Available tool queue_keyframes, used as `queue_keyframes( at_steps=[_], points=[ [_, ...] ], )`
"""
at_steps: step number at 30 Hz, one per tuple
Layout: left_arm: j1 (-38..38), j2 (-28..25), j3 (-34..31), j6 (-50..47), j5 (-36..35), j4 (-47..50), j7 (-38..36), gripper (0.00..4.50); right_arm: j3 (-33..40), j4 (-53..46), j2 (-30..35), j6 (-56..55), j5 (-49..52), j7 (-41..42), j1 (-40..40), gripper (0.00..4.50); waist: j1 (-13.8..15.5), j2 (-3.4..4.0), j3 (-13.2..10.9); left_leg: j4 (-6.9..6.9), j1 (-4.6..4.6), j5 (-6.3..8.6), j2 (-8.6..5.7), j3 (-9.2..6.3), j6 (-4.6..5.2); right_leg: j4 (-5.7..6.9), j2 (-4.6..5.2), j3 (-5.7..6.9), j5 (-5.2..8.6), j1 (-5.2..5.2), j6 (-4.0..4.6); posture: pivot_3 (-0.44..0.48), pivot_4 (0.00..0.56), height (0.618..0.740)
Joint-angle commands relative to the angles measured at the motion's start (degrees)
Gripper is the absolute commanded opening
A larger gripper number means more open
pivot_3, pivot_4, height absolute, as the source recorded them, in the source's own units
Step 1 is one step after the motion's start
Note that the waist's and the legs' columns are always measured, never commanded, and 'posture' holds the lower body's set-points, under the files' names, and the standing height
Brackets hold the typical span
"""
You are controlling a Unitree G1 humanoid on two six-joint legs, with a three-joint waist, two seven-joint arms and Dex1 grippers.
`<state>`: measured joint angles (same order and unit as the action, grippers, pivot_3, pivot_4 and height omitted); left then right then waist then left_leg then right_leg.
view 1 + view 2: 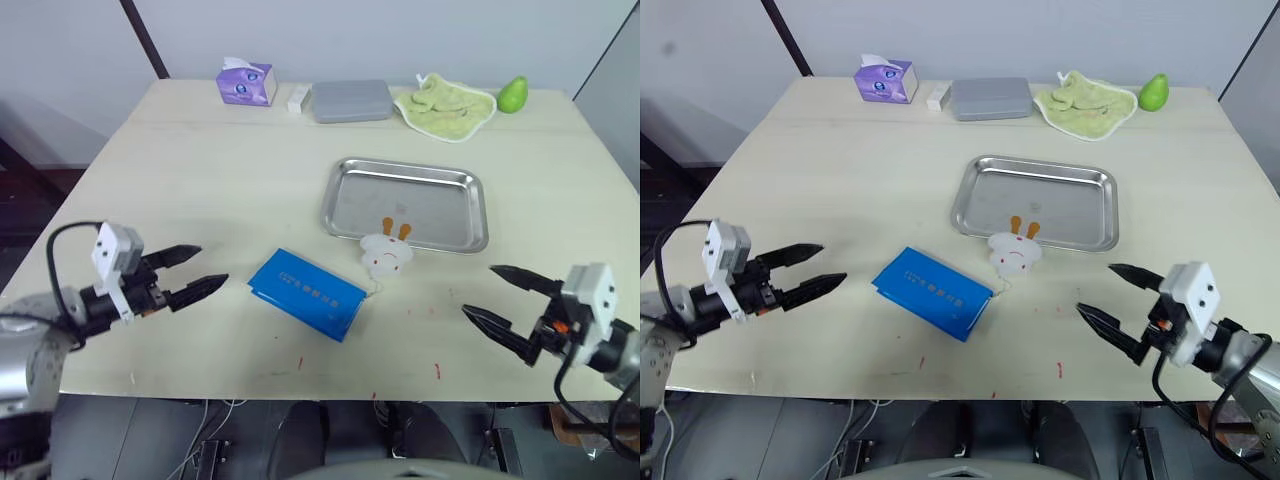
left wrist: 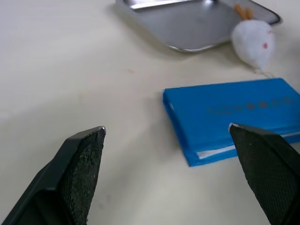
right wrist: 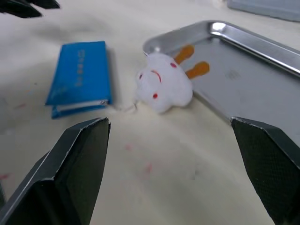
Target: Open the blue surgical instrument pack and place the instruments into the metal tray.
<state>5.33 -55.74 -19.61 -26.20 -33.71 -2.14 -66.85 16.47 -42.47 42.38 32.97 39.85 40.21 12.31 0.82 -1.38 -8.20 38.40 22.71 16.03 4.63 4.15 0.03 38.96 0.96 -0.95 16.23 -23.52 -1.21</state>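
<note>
The blue pack (image 1: 306, 292) lies closed and flat on the bench (image 1: 230, 180), near the front edge and between the two arms. It is turned at an angle, with its printed side up. From the left wrist view a white edge shows along one side, so I think this is the open side of the fold. No instruments are visible; I judge they are inside the pack, since nothing has been taken out yet.

Just behind the pack, a little to the right, is a small white rabbit toy (image 1: 386, 253) with orange ears. It touches the front rim of the metal tray (image 1: 404, 206) and the ears lie over this rim. The tray itself is empty, so it is ready to receive the tools, but the toy may be in the way.

The left gripper (image 1: 190, 271) hovers near the left side of the pack, fingers open and pointing at it, probably to hold it or lift the cover. The right gripper (image 1: 506, 296) is in motion further away on the right, fingers also open and holding nothing.

At the far edge are a tissue box (image 1: 246, 82), a grey flat box (image 1: 352, 100), a green cloth (image 1: 446, 104) and a green fruit (image 1: 513, 94).
</note>
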Motion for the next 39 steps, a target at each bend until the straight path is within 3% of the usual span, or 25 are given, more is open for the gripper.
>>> queue_keyframes(
  at_steps=[1,7,8,10,16,24,39],
  points=[
    [5.22,-3.30,3.95,0.86,2.12,-5.62,-6.90,3.97,-3.56,-3.56,2.93,7.30,2.07,-3.15,-2.75,3.70,-0.01,0.00,0.00,-0.01,0.03,0.00,0.00,0.01,0.01,-0.04,0.00,0.00,0.00,-0.01,0.00,0.000,0.150,0.740],
    [18.41,-5.04,14.84,6.66,10.21,-18.73,-17.80,1.29,-13.56,-5.26,5.10,14.10,-0.50,-6.59,-9.37,0.75,0.00,-0.01,0.00,0.01,0.06,0.01,-0.02,0.03,0.02,-0.03,-0.02,-0.01,0.00,-0.05,0.00,0.000,0.150,0.740],
    [20.08,-4.86,15.84,7.49,11.26,-20.62,-18.70,0.60,-14.74,-5.38,5.31,14.61,-0.97,-6.78,-10.14,0.11,-0.02,-0.02,-0.01,0.01,0.07,0.01,-0.02,0.03,0.02,-0.04,-0.02,-0.01,0.00,-0.05,0.00,0.000,0.150,0.740],
    [26.21,-3.54,20.21,11.20,15.91,-27.25,-21.01,0.05,-20.22,-5.59,4.38,16.86,-2.60,-8.19,-13.27,0.00,-0.01,-0.06,-0.01,0.03,0.13,0.01,-0.02,0.03,0.02,-0.03,-0.01,-0.02,0.00,-0.09,0.00,0.000,0.150,0.740],
    [36.80,1.64,26.86,19.58,23.71,-40.07,-24.66,0.05,-31.85,-0.47,1.12,24.05,-7.47,-10.88,-24.85,0.00,-0.11,-0.12,0.03,0.10,0.22,0.00,-0.03,-0.01,0.03,-0.02,-0.03,-0.01,0.00,-0.13,0.00,0.000,0.150,0.740],
    [41.41,5.68,29.88,25.18,26.75,-47.82,-25.65,0.05,-38.88,6.51,-2.16,26.56,-9.88,-7.69,-34.22,0.00,-0.28,-0.15,0.02,0.15,0.33,0.00,-0.03,-0.04,0.03,0.00,-0.02,0.00,-0.01,-0.23,0.00,0.000,0.150,0.740],
    [38.02,5.86,35.79,20.96,18.03,-40.00,-25.65,0.05,-47.91,19.60,-10.21,19.43,-16.94,-0.34,-39.49,0.00,-0.55,-0.15,0.02,0.24,0.36,0.00,-0.02,-0.10,0.04,0.08,-0.01,0.04,-0.01,-0.24,-0.01,0.000,0.150,0.740]
  ],
)
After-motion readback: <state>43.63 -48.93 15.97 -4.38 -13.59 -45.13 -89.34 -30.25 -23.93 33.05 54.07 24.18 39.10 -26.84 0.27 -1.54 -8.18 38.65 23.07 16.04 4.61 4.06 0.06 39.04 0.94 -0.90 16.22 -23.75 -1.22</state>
